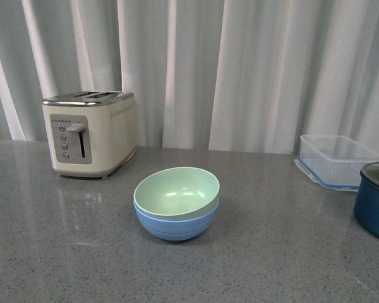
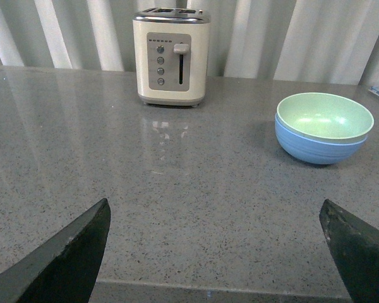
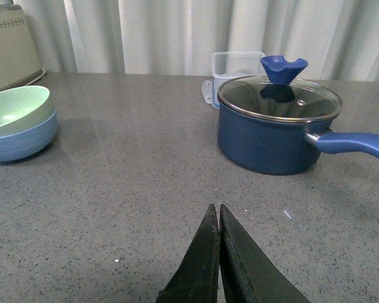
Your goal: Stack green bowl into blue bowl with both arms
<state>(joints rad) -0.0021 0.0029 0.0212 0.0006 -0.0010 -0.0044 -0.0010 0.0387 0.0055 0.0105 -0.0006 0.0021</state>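
Note:
The pale green bowl (image 1: 177, 190) sits nested inside the light blue bowl (image 1: 175, 226) in the middle of the grey countertop. Neither arm shows in the front view. The stacked pair also shows in the left wrist view, green bowl (image 2: 324, 116) over blue bowl (image 2: 318, 148), and in the right wrist view, green bowl (image 3: 18, 110) over blue bowl (image 3: 22, 142). My left gripper (image 2: 215, 211) is open and empty, well back from the bowls. My right gripper (image 3: 216, 209) is shut and empty, low over the counter, apart from the bowls.
A cream toaster (image 1: 90, 132) stands at the back left. A clear plastic container (image 1: 338, 160) sits at the back right. A dark navy pot (image 3: 278, 125) with a glass lid and long handle stands at the right edge (image 1: 376, 200).

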